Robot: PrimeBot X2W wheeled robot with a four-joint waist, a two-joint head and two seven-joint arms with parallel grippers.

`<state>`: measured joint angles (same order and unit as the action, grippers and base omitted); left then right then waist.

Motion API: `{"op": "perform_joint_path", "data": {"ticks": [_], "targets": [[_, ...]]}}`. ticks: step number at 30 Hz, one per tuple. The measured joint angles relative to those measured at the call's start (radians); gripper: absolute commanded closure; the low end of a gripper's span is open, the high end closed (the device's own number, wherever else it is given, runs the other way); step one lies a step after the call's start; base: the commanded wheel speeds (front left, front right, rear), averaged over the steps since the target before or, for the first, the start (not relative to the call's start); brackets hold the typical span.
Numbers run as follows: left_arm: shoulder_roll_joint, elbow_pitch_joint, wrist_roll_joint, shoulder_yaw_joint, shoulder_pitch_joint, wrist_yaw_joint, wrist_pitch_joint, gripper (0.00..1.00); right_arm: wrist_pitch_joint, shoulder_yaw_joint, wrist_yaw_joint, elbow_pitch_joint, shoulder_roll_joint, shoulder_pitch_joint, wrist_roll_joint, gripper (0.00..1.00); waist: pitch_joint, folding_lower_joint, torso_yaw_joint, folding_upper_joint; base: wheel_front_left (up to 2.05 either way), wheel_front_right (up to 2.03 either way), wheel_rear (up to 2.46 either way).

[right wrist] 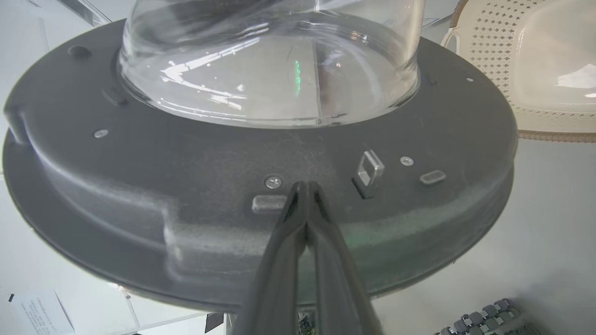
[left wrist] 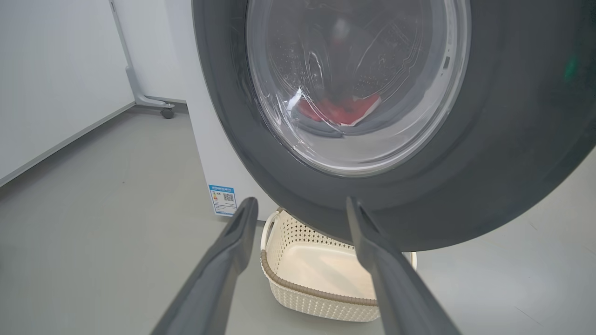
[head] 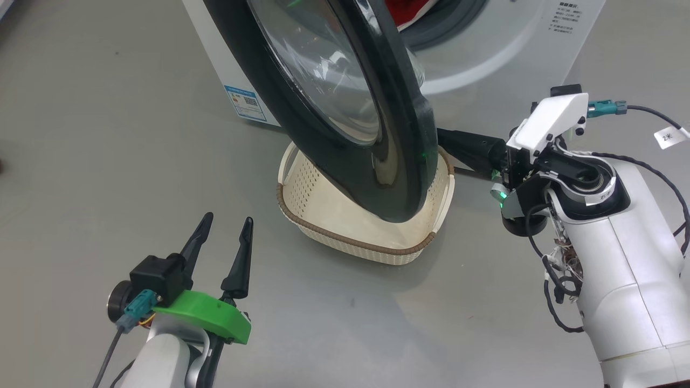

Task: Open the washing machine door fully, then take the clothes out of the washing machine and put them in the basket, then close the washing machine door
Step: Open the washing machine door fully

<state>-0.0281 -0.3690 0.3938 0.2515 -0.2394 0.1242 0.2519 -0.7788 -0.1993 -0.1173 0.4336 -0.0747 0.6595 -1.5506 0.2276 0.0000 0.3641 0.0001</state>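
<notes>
Head view: the washing machine door [head: 401, 145] stands partly open over the basket [head: 345, 240] on the floor [head: 108, 134]; red clothes [head: 401, 13] lie inside the washing machine [head: 512, 43]. At lower left the left gripper [head: 229, 218] hovers, jaws apart and empty.

Left wrist view: the clothes show through the door.

Right wrist view: the right gripper [right wrist: 305, 184] has its jaws pressed together, tips against the door's inner face beside its latch [right wrist: 369, 168].

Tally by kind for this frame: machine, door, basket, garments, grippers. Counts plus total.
washing machine: 1
washing machine door: 1
basket: 1
red garment, in the drum: 1 seen
grippers: 2, left gripper open, right gripper shut, tips against the door's inner face
Total: 6
</notes>
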Motion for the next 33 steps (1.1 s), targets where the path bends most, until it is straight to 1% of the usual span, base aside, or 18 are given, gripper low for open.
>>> {"op": "perform_joint_path", "data": {"ticks": [11,21,33], "targets": [[0.0,0.001,-0.001,-0.002,0.004,0.0,0.0,0.0,-0.017,-0.072,0.0,-0.058,0.004,-0.045,-0.013,1.0,-0.002,0.0,0.002,0.0,0.0,0.0,0.0],[0.0,0.002,-0.004,-0.001,0.005,0.0,0.0,0.0,-0.017,-0.141,-0.001,-0.114,0.004,-0.088,-0.062,1.0,-0.006,0.0,0.002,0.0,0.0,0.0,0.0],[0.0,0.002,-0.009,0.002,0.011,0.0,0.0,0.0,-0.007,-0.193,-0.009,-0.163,0.004,-0.114,-0.095,1.0,-0.013,0.0,0.002,0.0,0.0,0.0,0.0]]}}
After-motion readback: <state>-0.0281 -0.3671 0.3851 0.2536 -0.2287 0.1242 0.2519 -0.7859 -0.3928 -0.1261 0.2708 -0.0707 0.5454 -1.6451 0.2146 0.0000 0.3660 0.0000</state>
